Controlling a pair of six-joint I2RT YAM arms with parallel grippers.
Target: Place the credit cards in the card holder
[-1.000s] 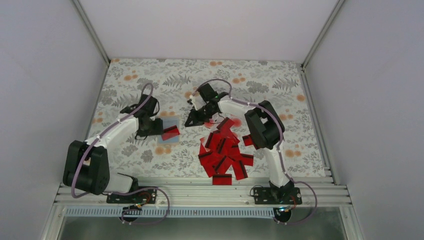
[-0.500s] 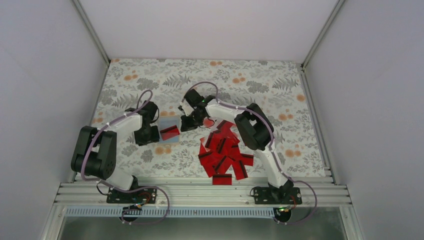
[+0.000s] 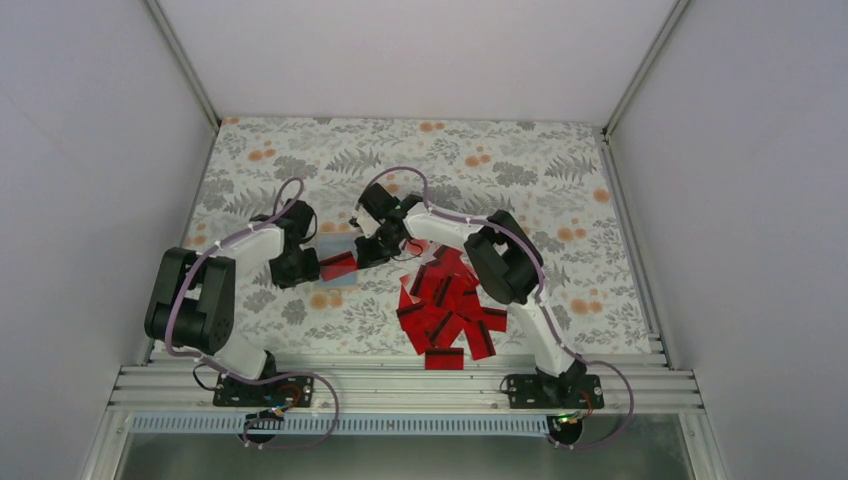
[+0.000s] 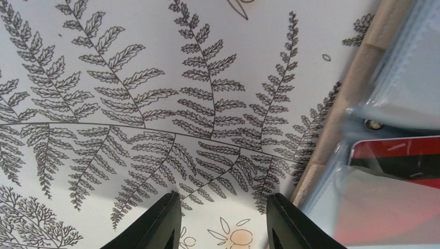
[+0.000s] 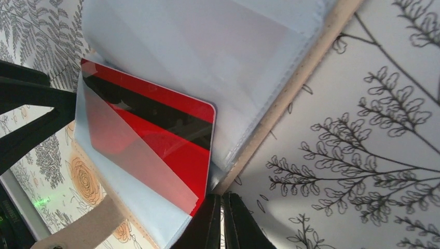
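Note:
The card holder [image 3: 340, 279] lies open on the cloth, tan-edged [image 5: 290, 88] with clear sleeves. One red credit card with a black stripe [image 5: 155, 129] sits partly inside a sleeve, its right end sticking out. My right gripper [image 5: 222, 205] is shut with nothing in it, its tips against the card's lower corner. My left gripper [image 4: 224, 207] is open over the cloth just left of the holder's tan edge [image 4: 340, 119], holding nothing. Its dark fingers [image 5: 31, 101] show in the right wrist view. A heap of red credit cards [image 3: 448, 305] lies to the right.
The flower-and-fern cloth [image 3: 300, 160] covers the table inside white walls. An aluminium rail [image 3: 400, 385] runs along the near edge. The right arm's elbow [image 3: 505, 262] hangs over the heap's upper part. Both grippers [image 3: 300, 262] [image 3: 366, 252] flank the holder closely.
My right gripper has swung left and down from the heap's edge to the card's right end. My left arm has drawn in and its jaws have narrowed somewhat.

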